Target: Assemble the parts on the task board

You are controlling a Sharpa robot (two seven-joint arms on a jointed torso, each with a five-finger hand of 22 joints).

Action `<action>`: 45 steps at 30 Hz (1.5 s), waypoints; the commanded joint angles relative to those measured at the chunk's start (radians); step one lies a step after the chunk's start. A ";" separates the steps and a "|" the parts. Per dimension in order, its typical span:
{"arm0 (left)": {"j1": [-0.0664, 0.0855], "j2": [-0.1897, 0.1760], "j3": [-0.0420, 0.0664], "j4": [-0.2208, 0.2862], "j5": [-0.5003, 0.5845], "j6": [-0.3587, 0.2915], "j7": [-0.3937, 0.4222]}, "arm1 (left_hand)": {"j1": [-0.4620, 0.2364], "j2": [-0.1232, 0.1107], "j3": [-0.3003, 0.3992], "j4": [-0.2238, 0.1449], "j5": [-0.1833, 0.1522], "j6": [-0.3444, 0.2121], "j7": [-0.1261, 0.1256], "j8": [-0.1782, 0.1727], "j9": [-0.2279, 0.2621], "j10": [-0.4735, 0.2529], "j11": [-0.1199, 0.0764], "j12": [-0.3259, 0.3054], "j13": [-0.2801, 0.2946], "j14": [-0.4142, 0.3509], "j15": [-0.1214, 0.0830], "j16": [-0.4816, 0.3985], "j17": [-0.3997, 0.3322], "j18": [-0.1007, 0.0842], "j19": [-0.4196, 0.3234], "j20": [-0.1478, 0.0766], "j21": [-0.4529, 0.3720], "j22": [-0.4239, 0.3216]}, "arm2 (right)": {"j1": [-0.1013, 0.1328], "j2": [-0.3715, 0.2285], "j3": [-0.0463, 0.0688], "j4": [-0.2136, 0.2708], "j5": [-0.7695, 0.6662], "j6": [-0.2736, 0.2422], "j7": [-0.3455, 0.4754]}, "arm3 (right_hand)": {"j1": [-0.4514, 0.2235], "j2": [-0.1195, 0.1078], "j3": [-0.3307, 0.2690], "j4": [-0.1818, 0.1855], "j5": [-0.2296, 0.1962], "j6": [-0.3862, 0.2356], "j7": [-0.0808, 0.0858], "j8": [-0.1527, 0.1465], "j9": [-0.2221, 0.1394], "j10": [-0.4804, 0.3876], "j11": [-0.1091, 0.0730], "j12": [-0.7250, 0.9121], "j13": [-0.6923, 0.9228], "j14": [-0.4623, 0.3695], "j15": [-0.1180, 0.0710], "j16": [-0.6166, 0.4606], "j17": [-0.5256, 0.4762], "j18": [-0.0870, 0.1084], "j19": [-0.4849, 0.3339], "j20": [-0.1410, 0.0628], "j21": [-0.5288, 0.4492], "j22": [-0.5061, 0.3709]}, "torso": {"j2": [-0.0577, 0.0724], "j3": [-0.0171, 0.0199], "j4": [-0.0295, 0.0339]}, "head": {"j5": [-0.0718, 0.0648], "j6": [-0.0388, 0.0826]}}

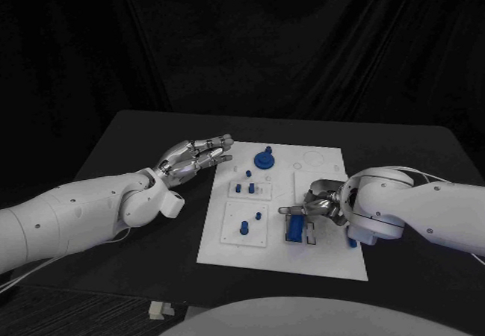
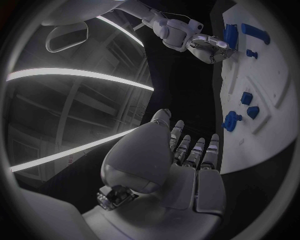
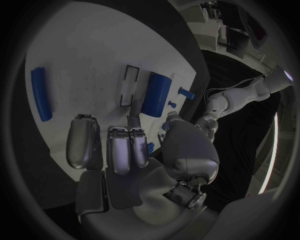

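The white task board (image 1: 331, 255) lies in the middle of the table. On it are a blue round part (image 1: 264, 161), small blue pegs (image 1: 244, 228) and a blue block (image 1: 295, 227). My right hand (image 1: 319, 202) hovers over the board's right half, its fingertips just beside the block and nothing held. In the right wrist view its fingers (image 3: 119, 147) stretch toward the blue block (image 3: 156, 93) and a long blue bar (image 3: 41, 94). My left hand (image 1: 193, 157) floats by the board's far left corner, fingers straight and empty. The left wrist view shows that hand (image 2: 187, 150) beside the round part (image 2: 231, 121).
The black table (image 1: 134, 143) has free room left of the board. A small white object (image 1: 156, 309) sits at the table's front edge. Dark curtains hang behind.
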 commanded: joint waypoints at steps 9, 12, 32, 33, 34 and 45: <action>-0.002 0.000 0.001 0.002 0.007 0.016 0.019 | 0.002 -0.008 0.005 0.001 0.004 0.010 0.006 0.007 0.001 0.000 0.009 0.006 0.002 0.001 0.007 0.007 0.001 -0.018 0.008 -0.003 0.003 0.000 | 0.001 -0.068 -0.001 0.053 -0.101 -0.138 0.066 | -0.056 0.023 -0.054 -0.003 -0.001 -0.065 0.016 -0.029 -0.009 0.105 0.021 0.003 0.263 0.103 0.017 0.003 0.263 0.012 0.006 0.012 0.008 0.185 | 0.000 -0.0001 -0.0003 | 0.008 0.000; -0.002 -0.001 0.001 0.002 0.007 0.016 0.019 | 0.002 -0.008 0.005 0.001 0.004 0.010 0.006 0.007 0.001 0.000 0.009 0.006 0.002 0.001 0.007 0.007 0.001 -0.018 0.008 -0.003 0.003 0.000 | 0.007 -0.096 -0.001 0.074 -0.170 -0.191 0.093 | -0.047 0.035 -0.063 -0.003 0.000 -0.090 0.024 -0.037 -0.018 0.105 0.027 0.003 0.263 0.103 0.023 0.003 0.263 0.011 0.007 0.016 0.010 0.185 | 0.000 -0.0001 -0.0005 | 0.008 0.000; -0.002 -0.002 0.001 0.002 0.007 0.014 0.018 | 0.002 -0.009 0.007 0.001 0.004 0.013 0.008 0.008 0.002 0.004 0.012 0.010 0.002 0.003 0.008 0.009 0.002 -0.019 0.011 -0.003 0.004 0.002 | -0.023 -0.208 -0.001 0.165 -0.354 -0.460 0.399 | 0.010 0.198 -0.166 -0.004 0.022 -0.152 0.063 -0.106 -0.252 0.105 0.064 0.003 0.263 0.103 0.056 0.003 0.263 -0.001 0.025 0.048 0.075 0.202 | 0.001 0.0001 -0.0006 | 0.007 0.000; -0.002 -0.002 0.001 0.002 0.007 0.014 0.017 | 0.002 -0.009 0.007 0.001 0.004 0.013 0.008 0.008 0.002 0.004 0.012 0.010 0.002 0.003 0.008 0.009 0.002 -0.019 0.011 -0.003 0.004 0.002 | -0.026 -0.209 -0.001 0.167 -0.349 -0.462 0.406 | 0.002 0.211 -0.180 -0.004 0.017 -0.136 0.062 -0.105 -0.271 0.105 0.063 0.003 0.263 0.103 0.055 0.003 0.263 -0.001 0.025 0.049 0.077 0.202 | 0.000 0.0001 -0.0002 | 0.006 0.000; -0.002 -0.002 0.001 0.002 0.007 0.014 0.017 | 0.002 -0.009 0.007 0.001 0.004 0.013 0.008 0.008 0.002 0.004 0.012 0.010 0.002 0.003 0.008 0.009 0.002 -0.019 0.011 -0.003 0.004 0.002 | -0.029 -0.210 -0.001 0.168 -0.343 -0.463 0.413 | -0.004 0.223 -0.190 -0.005 0.012 -0.120 0.060 -0.104 -0.285 0.105 0.061 0.003 0.263 0.103 0.054 0.003 0.263 -0.001 0.025 0.049 0.080 0.203 | 0.001 0.0001 -0.0002 | 0.007 0.000; -0.002 -0.002 0.001 0.002 0.007 0.014 0.017 | 0.002 -0.009 0.007 0.001 0.004 0.013 0.008 0.008 0.002 0.004 0.012 0.010 0.002 0.003 0.008 0.009 0.002 -0.019 0.011 -0.003 0.004 0.002 | -0.047 -0.208 -0.001 0.174 -0.311 -0.417 0.428 | -0.031 0.287 -0.291 -0.006 0.000 0.007 0.046 -0.153 -0.438 0.105 0.051 0.003 0.263 0.103 0.046 0.003 0.263 -0.005 0.030 0.042 0.101 0.208 | 0.000 0.0000 -0.0003 | 0.010 0.000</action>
